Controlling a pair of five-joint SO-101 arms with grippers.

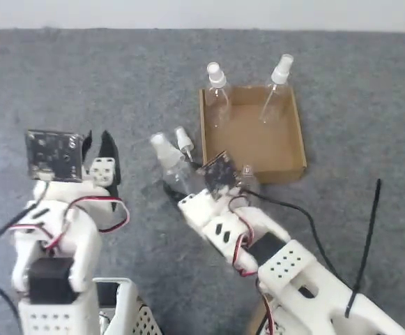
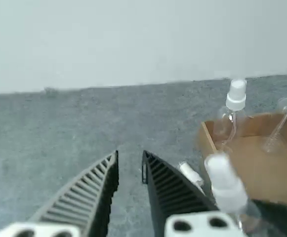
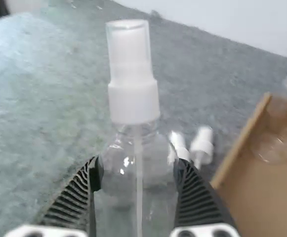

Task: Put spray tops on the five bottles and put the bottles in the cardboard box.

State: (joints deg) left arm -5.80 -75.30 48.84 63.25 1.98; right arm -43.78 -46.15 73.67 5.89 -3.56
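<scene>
My right gripper (image 1: 176,180) (image 3: 136,173) is shut on a clear bottle (image 3: 133,163) (image 1: 171,166) with a white spray top (image 3: 131,74), held just left of the cardboard box (image 1: 286,150). Two capped bottles (image 1: 218,94) (image 1: 274,91) stand at the back of the box. A loose spray top (image 1: 184,142) (image 3: 201,144) lies on the carpet beside the box. An uncapped bottle (image 1: 247,176) stands at the box's front edge, by the right arm. My left gripper (image 1: 108,150) (image 2: 130,170) is open over bare carpet at the left, holding nothing.
Grey carpet (image 1: 118,84) covers the table. A white part of my left arm shows at the front edge. A black cable (image 1: 366,237) trails on the right. A pale wall (image 2: 133,39) rises behind the table.
</scene>
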